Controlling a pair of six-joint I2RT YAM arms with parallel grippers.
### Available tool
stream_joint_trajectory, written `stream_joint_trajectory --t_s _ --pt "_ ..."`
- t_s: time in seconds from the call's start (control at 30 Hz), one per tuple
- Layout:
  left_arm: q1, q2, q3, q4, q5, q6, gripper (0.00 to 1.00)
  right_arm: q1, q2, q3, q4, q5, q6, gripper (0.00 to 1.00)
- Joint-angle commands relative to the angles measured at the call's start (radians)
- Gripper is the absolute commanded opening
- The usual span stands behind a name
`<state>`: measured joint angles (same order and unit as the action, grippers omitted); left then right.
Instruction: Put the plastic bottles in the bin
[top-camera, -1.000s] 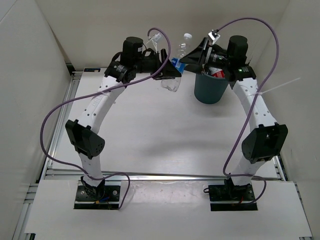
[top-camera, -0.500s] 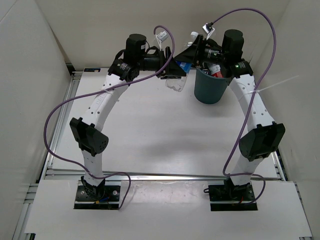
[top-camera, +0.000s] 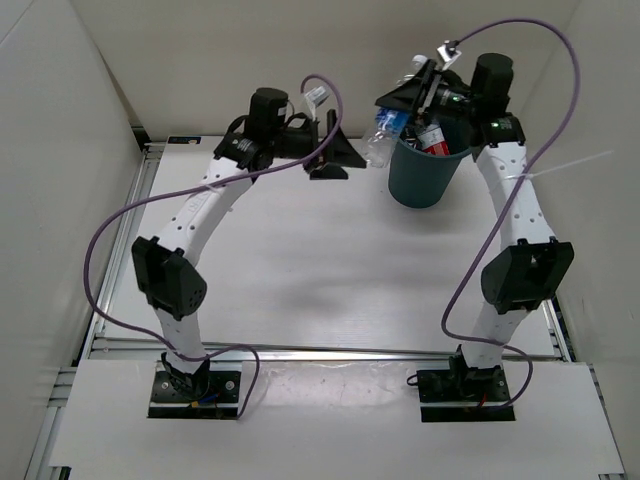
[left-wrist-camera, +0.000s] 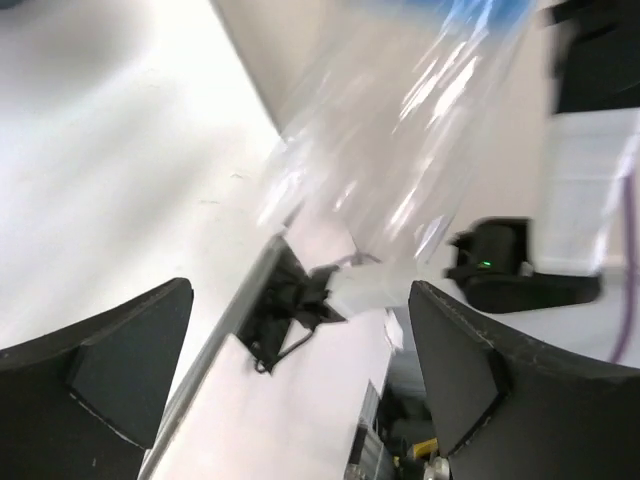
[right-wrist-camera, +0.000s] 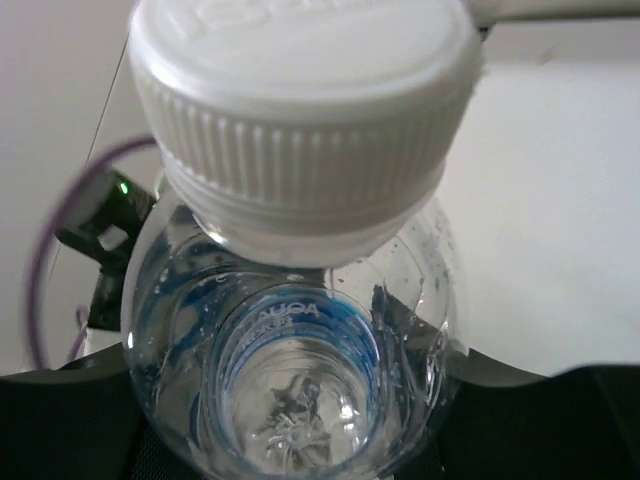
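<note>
One second on from a left-side hold: now pinches the blue-label bottle (top-camera: 381, 143) in the right gripper (top-camera: 398, 108), jaws drawn in on the clear body, white cap (right-wrist-camera: 300, 120) filling the right wrist view. Stands spread wide and empty at the left gripper (top-camera: 338, 160), fingers (left-wrist-camera: 110, 370) well apart, bottle blurred beyond them and touching neither. Reads as a finished handover, left to right.

Hangs the bottle tilted in the air, base just beside the 10 o'clock rim of the bin (top-camera: 420, 190), cap pointing toward 1 o'clock, not yet inside as far as the top view tells. Shows a red-label bottle (top-camera: 432, 140) already lying in the bin; cannot tell whether a third lies under it. Leaves, as a judgement, only a short carry toward 3 o'clock and a release to drop this one in.

Sits tight for room at the far end: bin at about 1 o'clock on the table (top-camera: 300, 260), close to the back wall (top-camera: 200, 50) at 12 and near the side wall (top-camera: 610, 100) at 3. Risks clipping the rim with the base if lowered before centring. Places the left gripper just beside the bottle at 9 o'clock, so calls for a carry away from it, or a retreat toward 7 o'clock. Offers plenty of open surface from 6 round to 9 o'clock.
</note>
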<state>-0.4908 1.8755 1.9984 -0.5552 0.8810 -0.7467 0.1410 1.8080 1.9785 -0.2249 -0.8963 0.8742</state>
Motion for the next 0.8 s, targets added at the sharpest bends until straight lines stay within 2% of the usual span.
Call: stream_joint_trajectory --t_s 0.0,0.07,0.2,0.33,0.47,0.57,0.6,0.67,0.77 --pt "0.096 -0.191 -0.189 -0.006 -0.104 0.049 1.0 -0.112 0.016 0.091 0.002 0.048 0.006 0.13" --pt "0.151 -0.298 -0.281 -0.006 -0.227 0.085 1.0 -0.178 0.046 0.13 -0.008 0.077 0.006 0.12" --pt "0.204 -0.426 -0.493 -0.006 -0.353 0.136 1.0 -0.285 0.114 0.247 -0.062 0.224 -0.061 0.1" --pt "0.213 -0.493 -0.613 -0.015 -0.418 0.158 1.0 -0.294 0.186 0.35 -0.109 0.415 -0.215 0.07" --pt "0.222 -0.524 -0.673 -0.037 -0.455 0.167 1.0 -0.27 0.249 0.396 -0.139 0.49 -0.328 0.07" --pt "0.244 -0.524 -0.687 -0.06 -0.455 0.193 1.0 -0.23 0.26 0.369 -0.148 0.53 -0.417 0.13" --pt "0.244 -0.513 -0.687 -0.075 -0.465 0.207 1.0 -0.219 0.27 0.359 -0.148 0.542 -0.475 0.22" --pt "0.255 -0.504 -0.676 -0.089 -0.475 0.219 1.0 -0.208 0.299 0.35 -0.181 0.542 -0.489 0.24" --pt "0.264 -0.484 -0.667 -0.12 -0.487 0.231 1.0 -0.208 0.31 0.35 -0.191 0.554 -0.489 0.41"
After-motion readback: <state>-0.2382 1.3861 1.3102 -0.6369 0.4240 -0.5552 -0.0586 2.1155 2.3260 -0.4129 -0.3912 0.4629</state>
